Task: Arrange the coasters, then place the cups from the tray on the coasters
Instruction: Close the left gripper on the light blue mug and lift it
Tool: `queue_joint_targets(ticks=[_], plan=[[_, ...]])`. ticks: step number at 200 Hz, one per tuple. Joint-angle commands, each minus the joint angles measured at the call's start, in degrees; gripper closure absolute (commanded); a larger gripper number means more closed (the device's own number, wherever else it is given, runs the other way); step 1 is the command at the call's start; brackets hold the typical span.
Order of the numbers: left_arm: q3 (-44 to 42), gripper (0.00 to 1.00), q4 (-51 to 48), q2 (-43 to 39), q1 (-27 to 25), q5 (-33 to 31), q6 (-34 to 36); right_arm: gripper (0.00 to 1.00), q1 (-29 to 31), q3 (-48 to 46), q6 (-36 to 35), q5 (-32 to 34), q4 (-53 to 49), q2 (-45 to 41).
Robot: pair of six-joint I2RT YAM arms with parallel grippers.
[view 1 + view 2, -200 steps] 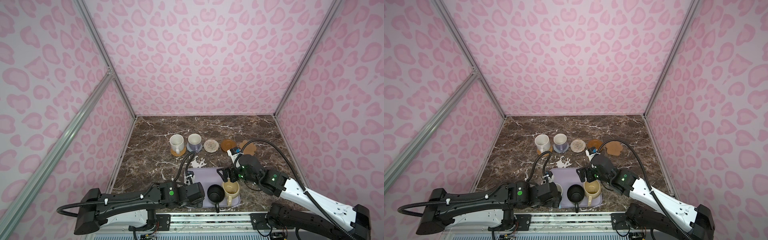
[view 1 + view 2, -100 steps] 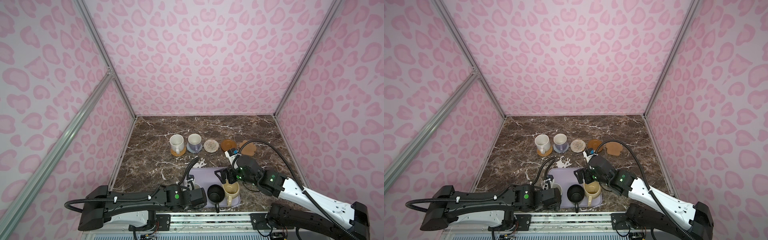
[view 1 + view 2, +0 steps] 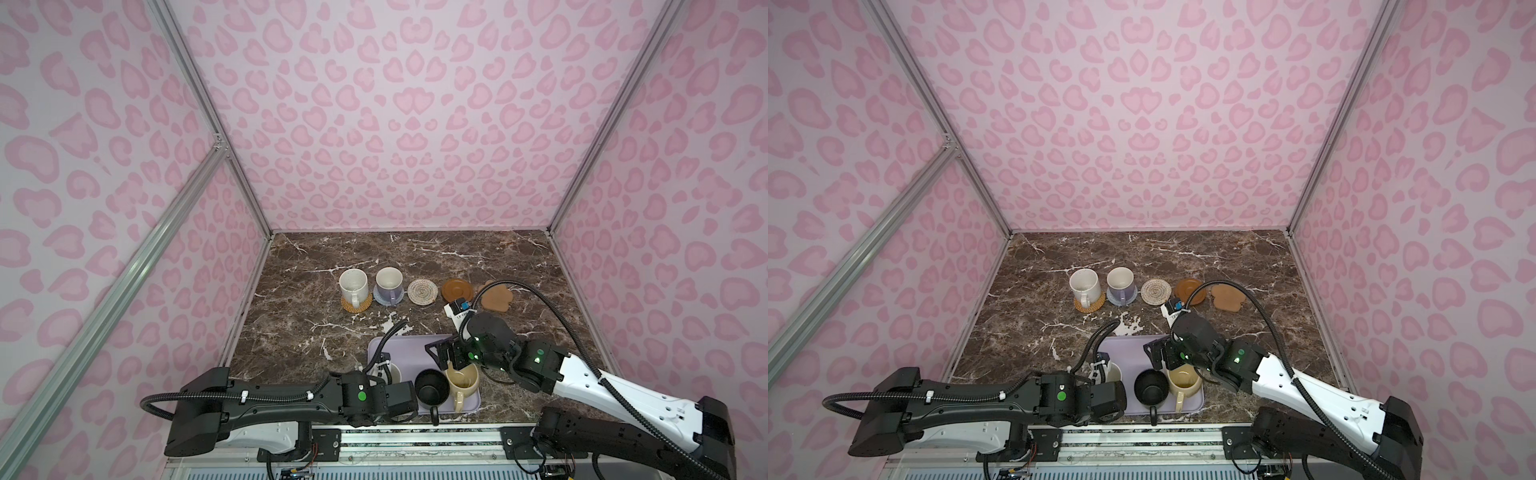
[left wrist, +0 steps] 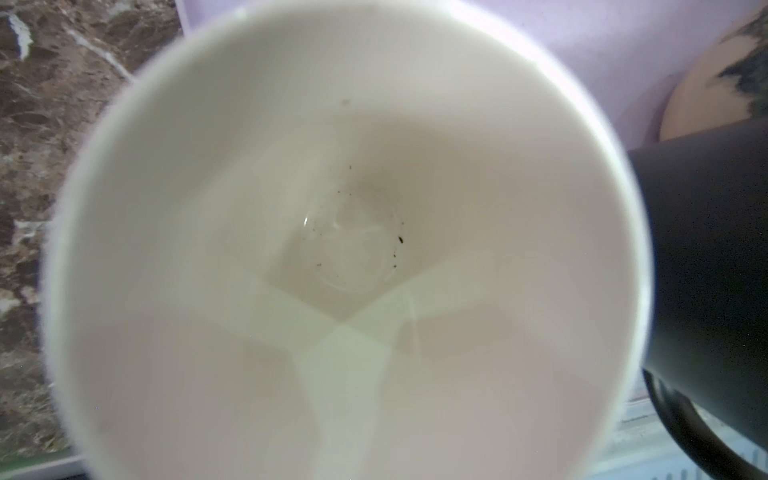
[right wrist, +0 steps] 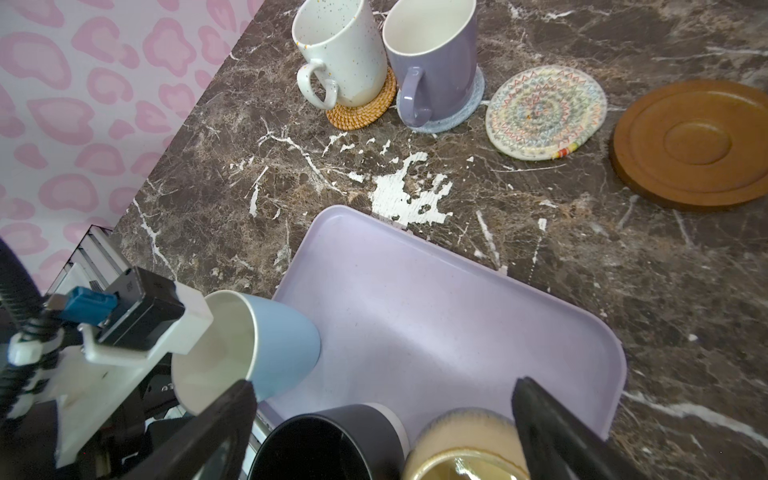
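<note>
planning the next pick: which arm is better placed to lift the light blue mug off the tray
Left. The left gripper sits at the light blue mug, and the left wrist view looks straight into it. The right gripper hangs open over the beige mug, the black mug between.

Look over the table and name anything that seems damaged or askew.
White patches on the marble tabletop beside the tray look like chipped surface.

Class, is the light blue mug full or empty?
Empty: in the left wrist view the light blue mug shows a bare cream bottom, only dark specks.
</note>
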Motion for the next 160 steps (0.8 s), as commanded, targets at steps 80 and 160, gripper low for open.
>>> queue_joint_targets(ticks=[80,160], plan=[[1.40,0.97,-1.65,0.36,0.02,-6.44,-0.67,0.05,0.78,-0.78,0.50,0.07,4.71,1.84],[5.31,0.97,-7.76,-5.16,4.90,-11.28,2.34,0.08,0.92,-2.29,0.57,-10.27,14.91,5.12]])
